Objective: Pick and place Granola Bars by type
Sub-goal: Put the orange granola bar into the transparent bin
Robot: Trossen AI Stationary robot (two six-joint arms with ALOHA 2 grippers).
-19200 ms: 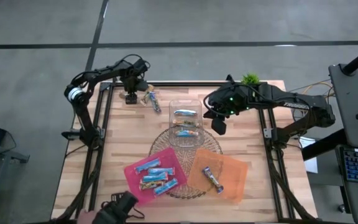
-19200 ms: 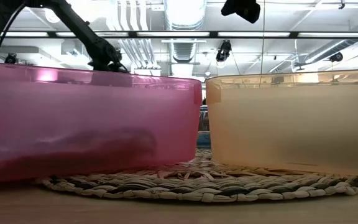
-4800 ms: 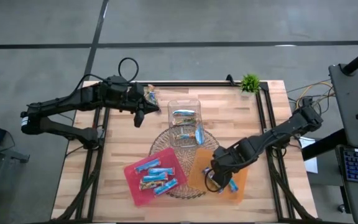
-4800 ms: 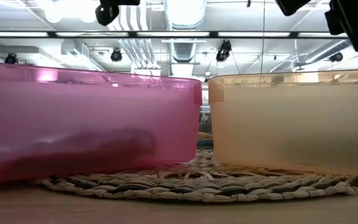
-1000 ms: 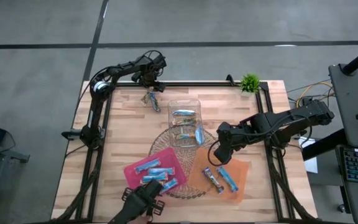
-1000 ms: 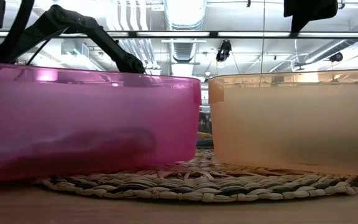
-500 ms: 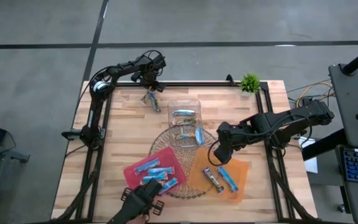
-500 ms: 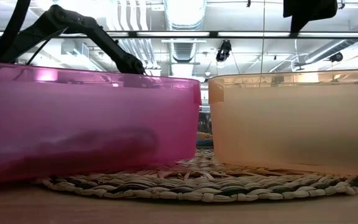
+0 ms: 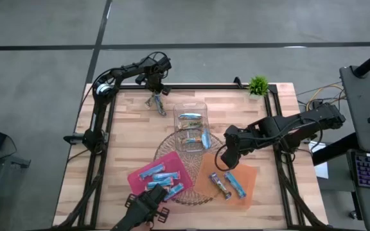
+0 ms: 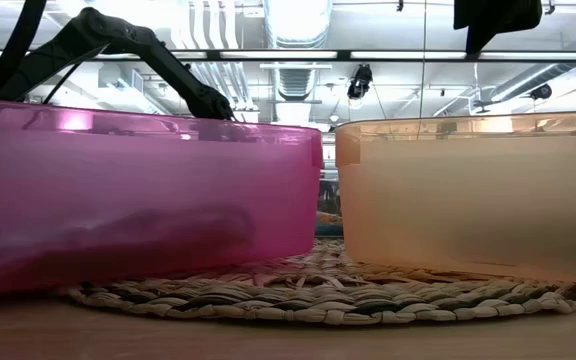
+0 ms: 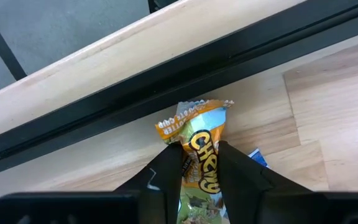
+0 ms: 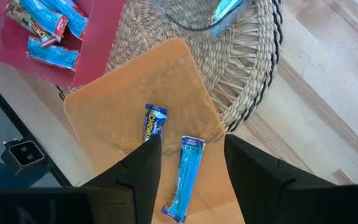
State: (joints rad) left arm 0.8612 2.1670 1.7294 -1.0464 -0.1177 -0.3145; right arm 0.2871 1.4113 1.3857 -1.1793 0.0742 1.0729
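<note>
Wooden table (image 9: 121, 135): slatted top inside a dark frame, both arms mounted at its sides.
Left gripper (image 9: 155, 90): at the far edge of the table; in the left wrist view its two fingers (image 11: 166, 167) press either side of a bar, closed on it.
Held bar (image 11: 202, 160): orange and green wrapper with "Chewy" lettering, its crimped end reaching past the fingertips toward the dark frame rail (image 11: 166, 81).
Blue wrapper corner (image 11: 257, 158): just beside the held bar, on the wood; the rest is hidden.
Right gripper (image 9: 224, 156): hovering over the orange tray, fingers (image 12: 143, 163) apart and holding nothing.
Orange tray (image 9: 249, 176): directly below the right gripper, overlapping the woven mat.
Bars in orange tray: one dark bar with a blue end (image 12: 150, 129) and one light blue bar (image 12: 185, 177), side by side, seen between the right fingers.
Pink tray (image 9: 137, 181): beyond the orange tray from the right gripper, well apart from the left gripper.
Bars in pink tray (image 9: 162, 181): several, mostly light blue, lying loosely together.
Woven mat (image 9: 214, 146): round, under both trays and the clear box.
Clear box (image 9: 204, 109): between the two grippers, with a few bars (image 9: 191, 118) inside.
Green plant (image 9: 258, 84): at the far edge, near the right arm's side.
Low view: pink wall (image 10: 138, 190) and orange wall (image 10: 468, 190) fill the foreground; tray contents are not readable there.
</note>
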